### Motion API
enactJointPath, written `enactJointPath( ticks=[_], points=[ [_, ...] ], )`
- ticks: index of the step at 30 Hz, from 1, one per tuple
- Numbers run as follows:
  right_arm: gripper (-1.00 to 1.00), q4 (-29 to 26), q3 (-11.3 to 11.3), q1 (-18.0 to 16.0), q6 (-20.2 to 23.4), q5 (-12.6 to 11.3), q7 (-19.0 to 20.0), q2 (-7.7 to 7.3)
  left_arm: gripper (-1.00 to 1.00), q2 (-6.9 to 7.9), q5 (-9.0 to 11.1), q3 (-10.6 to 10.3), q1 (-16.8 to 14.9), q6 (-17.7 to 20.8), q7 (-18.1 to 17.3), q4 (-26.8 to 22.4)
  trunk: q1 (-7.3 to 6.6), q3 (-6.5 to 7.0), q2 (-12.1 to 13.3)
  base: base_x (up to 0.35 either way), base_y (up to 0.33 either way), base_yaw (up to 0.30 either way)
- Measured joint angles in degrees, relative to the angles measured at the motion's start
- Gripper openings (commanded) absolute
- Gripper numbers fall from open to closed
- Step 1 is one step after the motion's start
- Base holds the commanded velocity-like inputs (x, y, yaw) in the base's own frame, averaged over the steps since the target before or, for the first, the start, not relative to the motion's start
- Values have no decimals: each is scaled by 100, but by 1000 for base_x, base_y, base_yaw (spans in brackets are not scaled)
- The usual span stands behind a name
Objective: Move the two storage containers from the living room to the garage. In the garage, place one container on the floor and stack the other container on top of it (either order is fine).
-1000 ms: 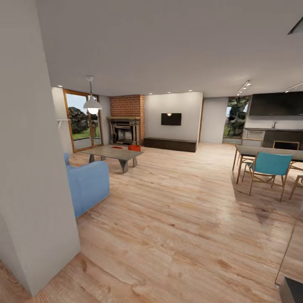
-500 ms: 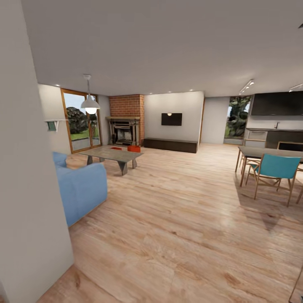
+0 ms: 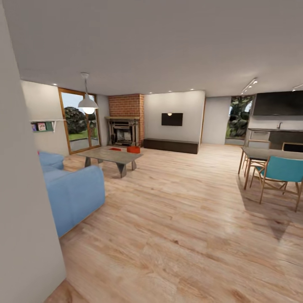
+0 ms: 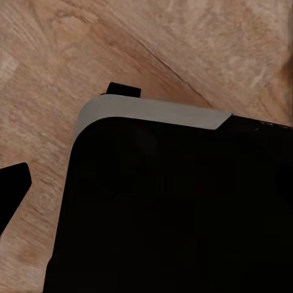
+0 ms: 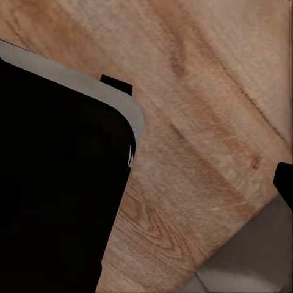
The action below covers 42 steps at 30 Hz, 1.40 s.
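Claw tips barely show: one dark left fingertip [image 4: 13,183] and one right fingertip [image 5: 284,178] over wood planks, so can't tell if either's released or clenched. L to R: blue sofa [image 3: 71,191], grey coffee table [image 3: 110,155], w/ orange-red storage containers [image 3: 133,149] just behind by brick fireplace [image 3: 125,122], dining table [image 3: 269,153] far R.

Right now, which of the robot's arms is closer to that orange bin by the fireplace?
Probably left, barely. Both wrist cameras look down at plank floor beside the base, and the orange bin sits far ahead, left of centre.
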Motion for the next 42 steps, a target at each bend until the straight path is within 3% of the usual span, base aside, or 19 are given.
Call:
enactJointPath(
  ticks=[31, 42],
  points=[
    [100, 0, 0, 0, -13, -6, -7, 0, 100, 1, 0, -7, -1, 4, 0, 0, 0, 0, 0, 326, 51, 0],
    [100, 0, 0, 1, -24, -9, -8, 0, 100, 0, -1, -4, -1, 14, 0, -1, 0, -21, 0, 326, 2, -186]
  ],
)
